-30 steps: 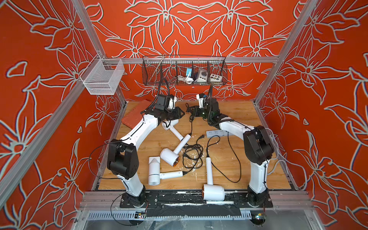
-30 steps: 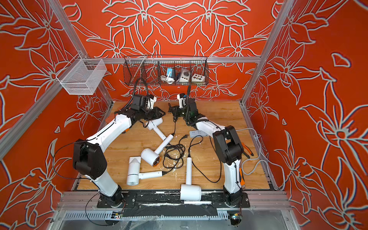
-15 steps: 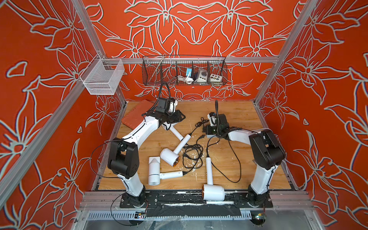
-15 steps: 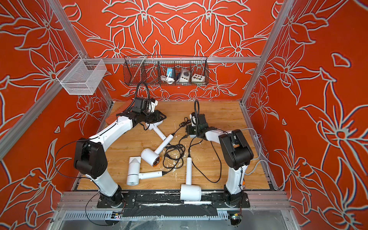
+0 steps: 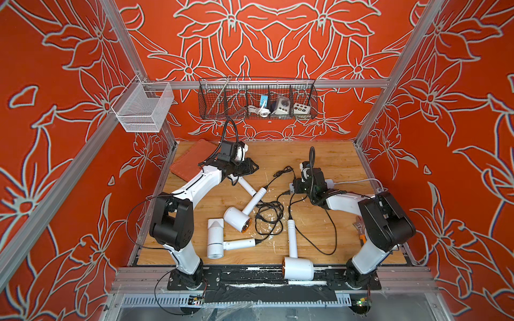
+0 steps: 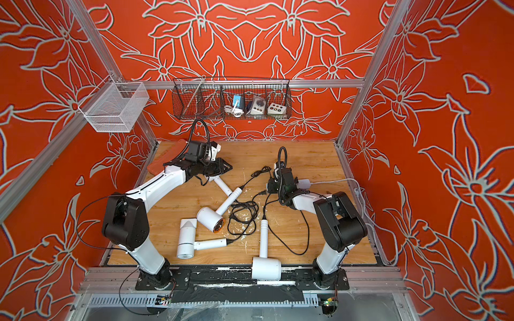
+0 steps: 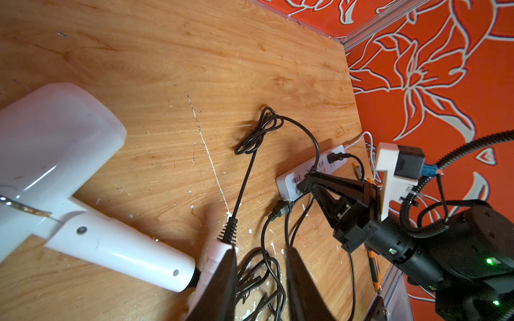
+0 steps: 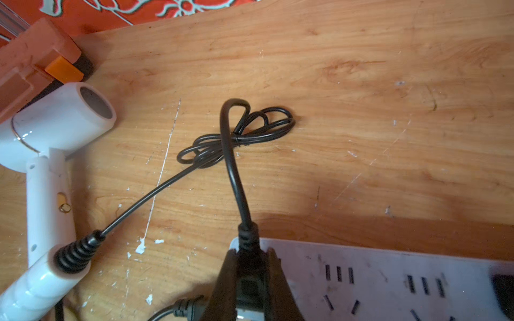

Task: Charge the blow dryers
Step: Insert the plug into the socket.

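Several white blow dryers lie on the wooden floor in both top views: one (image 5: 244, 185) partly under my left arm, one (image 5: 237, 216) in the middle, one (image 5: 215, 239) beside it, one (image 5: 297, 267) at the front edge. My right gripper (image 8: 249, 280) is shut on a black plug (image 8: 247, 247), holding it over the near end of the white power strip (image 8: 389, 278). Another plug (image 7: 333, 157) sits in the strip's far end. My left gripper (image 7: 261, 278) hangs open over loose cords, next to a dryer handle (image 7: 119, 250), gripping nothing.
A tangle of black cords (image 5: 269, 214) lies mid-floor. A red case (image 5: 192, 161) sits at the back left. An orange-handled tool (image 5: 360, 232) lies by the right arm's base. A wire basket (image 5: 258, 102) and a white mesh basket (image 5: 141, 111) hang on the walls.
My right gripper has carried the plug from beside the left gripper toward the front and down onto the power strip's end. The left arm has barely moved.
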`<move>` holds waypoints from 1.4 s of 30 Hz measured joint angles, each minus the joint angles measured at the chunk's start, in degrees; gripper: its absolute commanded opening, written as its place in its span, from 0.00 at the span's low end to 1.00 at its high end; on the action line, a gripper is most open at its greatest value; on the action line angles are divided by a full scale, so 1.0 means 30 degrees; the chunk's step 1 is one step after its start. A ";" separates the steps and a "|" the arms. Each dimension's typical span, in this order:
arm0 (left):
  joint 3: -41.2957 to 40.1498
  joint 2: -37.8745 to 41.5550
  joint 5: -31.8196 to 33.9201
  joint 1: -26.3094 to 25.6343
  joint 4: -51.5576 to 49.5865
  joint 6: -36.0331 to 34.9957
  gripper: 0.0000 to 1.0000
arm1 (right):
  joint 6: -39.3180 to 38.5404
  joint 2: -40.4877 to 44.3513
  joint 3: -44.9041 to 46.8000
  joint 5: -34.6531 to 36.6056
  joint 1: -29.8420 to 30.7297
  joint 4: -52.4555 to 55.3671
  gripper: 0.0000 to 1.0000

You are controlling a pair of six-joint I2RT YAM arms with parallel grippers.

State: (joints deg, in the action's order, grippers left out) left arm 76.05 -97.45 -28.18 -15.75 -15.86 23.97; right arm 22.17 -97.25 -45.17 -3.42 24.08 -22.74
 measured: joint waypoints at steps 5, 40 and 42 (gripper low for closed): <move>-0.0342 0.0153 -0.0080 0.0000 0.0379 0.0007 0.30 | 0.0087 -0.0663 0.0743 0.0794 0.0036 -0.2965 0.00; -0.0576 0.0153 -0.0590 0.0000 0.0678 0.0007 0.30 | 0.0430 -0.1428 0.2433 0.2521 0.0896 -0.7082 0.00; -0.0576 0.0153 -0.0634 0.0000 0.0699 0.0015 0.30 | 0.0306 -0.1712 0.3585 0.3228 0.1355 -0.9493 0.00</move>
State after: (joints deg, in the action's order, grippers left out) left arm 74.32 -96.99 -30.09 -15.75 -13.76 24.01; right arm 23.09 -102.39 -34.41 6.26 28.14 -51.22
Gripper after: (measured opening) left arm 0.301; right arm 0.149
